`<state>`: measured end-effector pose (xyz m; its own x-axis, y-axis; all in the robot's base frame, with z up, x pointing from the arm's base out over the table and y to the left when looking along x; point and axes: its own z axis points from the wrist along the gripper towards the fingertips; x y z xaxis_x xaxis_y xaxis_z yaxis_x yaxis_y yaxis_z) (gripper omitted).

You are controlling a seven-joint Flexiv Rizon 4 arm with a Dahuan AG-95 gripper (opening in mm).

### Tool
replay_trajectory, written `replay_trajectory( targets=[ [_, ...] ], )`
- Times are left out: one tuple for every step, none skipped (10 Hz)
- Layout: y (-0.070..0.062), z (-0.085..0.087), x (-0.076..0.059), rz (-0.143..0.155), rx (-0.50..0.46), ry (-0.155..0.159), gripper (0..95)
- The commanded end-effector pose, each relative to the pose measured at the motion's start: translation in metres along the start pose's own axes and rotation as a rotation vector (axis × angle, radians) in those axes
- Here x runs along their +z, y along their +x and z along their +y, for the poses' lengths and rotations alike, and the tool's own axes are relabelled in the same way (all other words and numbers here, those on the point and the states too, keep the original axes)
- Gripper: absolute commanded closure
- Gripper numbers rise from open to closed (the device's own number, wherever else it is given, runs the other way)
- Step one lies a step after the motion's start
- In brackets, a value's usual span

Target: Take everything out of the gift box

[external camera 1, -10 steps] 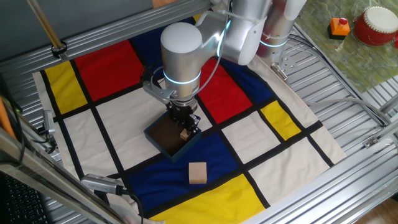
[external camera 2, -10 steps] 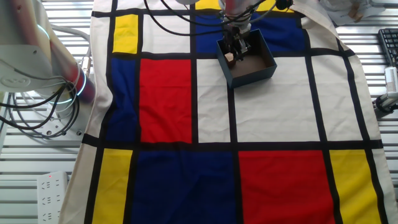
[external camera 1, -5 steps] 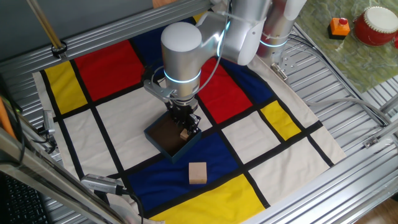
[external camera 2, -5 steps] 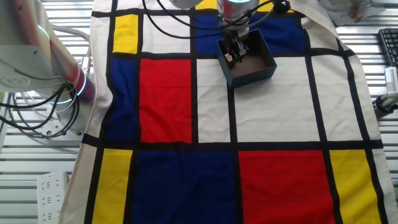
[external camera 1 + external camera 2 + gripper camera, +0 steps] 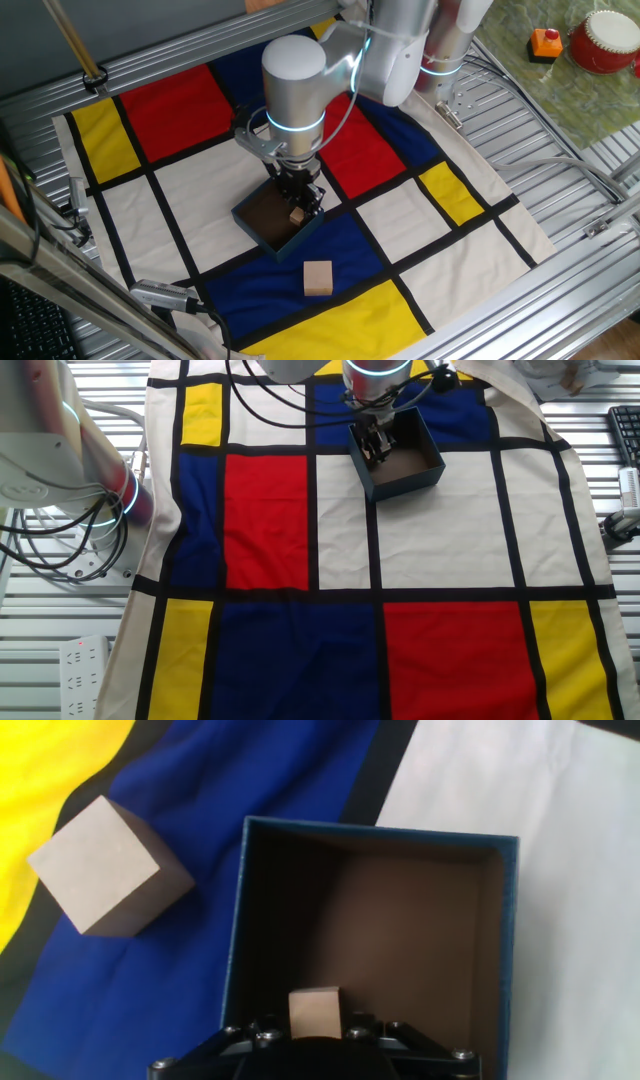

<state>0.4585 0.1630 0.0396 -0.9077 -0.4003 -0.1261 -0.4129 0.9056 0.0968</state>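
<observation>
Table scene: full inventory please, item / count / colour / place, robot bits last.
gift box: 1, dark blue walls, brown inside, on the cloth at a white/blue square border.
block in the box: 1, light tan, between the tool's fingers, over the box's inside.
block outside: 1, light tan, on the blue square beside the box, next to the yellow square.
cloth: 1, red, blue, yellow and white squares with black lines, covering the table.
red drum-like thing: 1, far corner of one fixed view.
orange item: 1, beside it.
power strip: 1, white, off the cloth edge.
tool: 1, black, shut on the block.
arm: 1, silver, above the box.
</observation>
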Motion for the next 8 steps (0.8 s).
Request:
replay_trajectory(
  targets=[
    [0.0011,0.0006,0.0014,0.0,-0.002,-0.001,57.0],
    [0.0016,0.0007,0.0029,-0.002,-0.002,0.0,57.0],
    [0.0018,0.0004,0.0042,-0.003,-0.002,0.001,57.0],
    [0.0019,-0.0002,0.0057,-0.007,-0.001,0.0,57.0],
    [0.0017,-0.0003,0.0061,-0.005,0.0,0.001,57.0],
    [0.0016,-0.0004,0.0065,0.001,0.005,-0.001,57.0],
    [0.0013,-0.001,0.0076,0.015,0.016,-0.008,57.0],
    [0.0012,-0.0011,0.008,0.021,0.02,-0.01,57.0]
  ],
)
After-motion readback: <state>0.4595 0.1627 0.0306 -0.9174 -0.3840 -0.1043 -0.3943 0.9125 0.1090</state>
